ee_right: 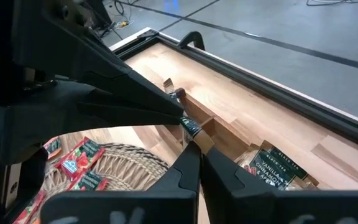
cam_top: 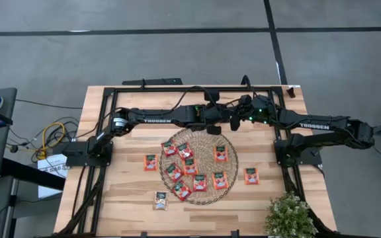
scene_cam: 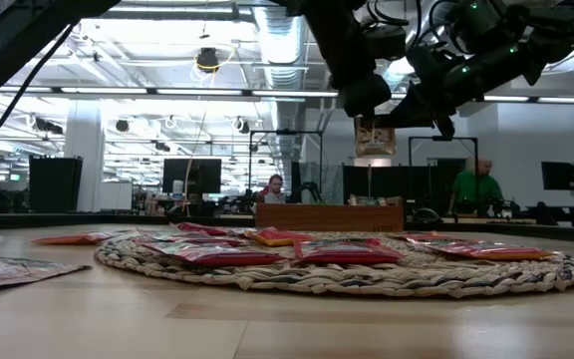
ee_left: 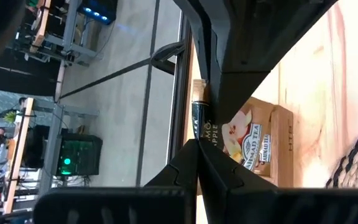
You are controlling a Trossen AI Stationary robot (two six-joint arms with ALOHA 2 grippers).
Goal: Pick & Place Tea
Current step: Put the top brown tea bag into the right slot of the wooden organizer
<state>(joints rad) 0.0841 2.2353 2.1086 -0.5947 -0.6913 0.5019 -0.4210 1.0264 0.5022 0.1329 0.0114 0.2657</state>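
My left claw (ee_left: 197, 146) is clenched on one tea sachet (scene_cam: 375, 135), which hangs upright in the air over the wooden tray (ee_left: 281, 147) at the far edge of the table. My right claw (ee_right: 191, 146) is at the same spot, fingers pressed together against the sachet's edge (I cannot tell whether it truly grips or only touches).

To do this well, I judge that only one claw should carry. I should line the sachet up flat over a free compartment, lower it close, and only then let go, so it does not flutter out.

The rest of the tea (cam_top: 189, 165) is mostly small flat red-orange squares with dark labels. Most lie on the woven mat (cam_top: 204, 149), and a few lie on the bare wood beside it. A pale sachet (ee_left: 247, 140) already lies in the tray.
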